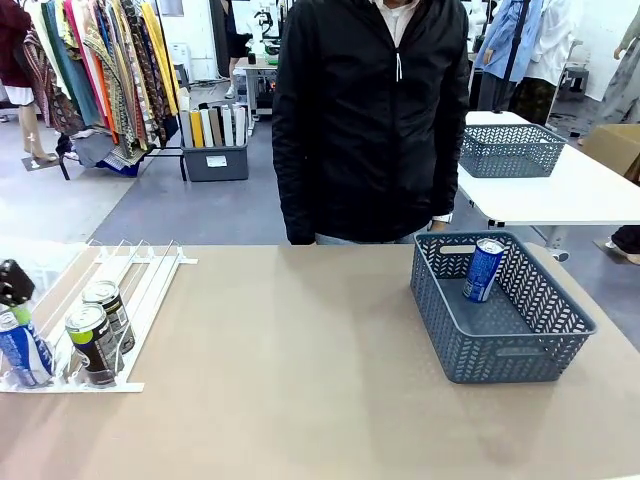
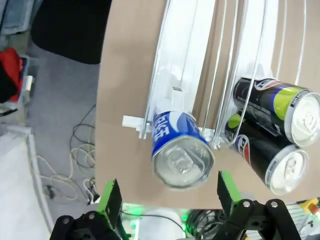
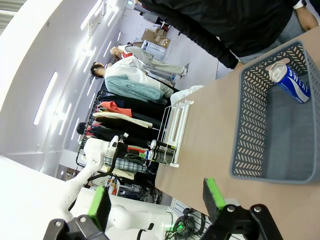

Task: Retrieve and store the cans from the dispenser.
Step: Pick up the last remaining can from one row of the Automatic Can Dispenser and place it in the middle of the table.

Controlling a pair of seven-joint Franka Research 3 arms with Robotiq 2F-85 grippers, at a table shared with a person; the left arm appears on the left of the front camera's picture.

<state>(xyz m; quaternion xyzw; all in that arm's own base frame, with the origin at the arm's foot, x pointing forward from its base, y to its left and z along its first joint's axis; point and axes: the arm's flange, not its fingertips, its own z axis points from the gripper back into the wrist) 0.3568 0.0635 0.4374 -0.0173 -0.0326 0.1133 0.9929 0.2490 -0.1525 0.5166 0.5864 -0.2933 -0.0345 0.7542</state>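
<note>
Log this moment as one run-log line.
left gripper: open above front blue can in dispenser | right gripper: open, empty | basket: one stored can

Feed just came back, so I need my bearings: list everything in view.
dispenser: one, clear and white, left end of the table.
dispenser can: one, blue, at a lane's front stop.
dark cans: two, black with green-yellow bands, beside it in the dispenser.
basket: one, grey mesh, table's right side.
basket can: one, blue, tilted inside the basket.
second basket: one, grey, on the white table behind.
person: one, black jacket, far side.
left gripper: one, black with green pads, open, facing the dispenser can.
right gripper: one, same colours, open, short of the basket.
</note>
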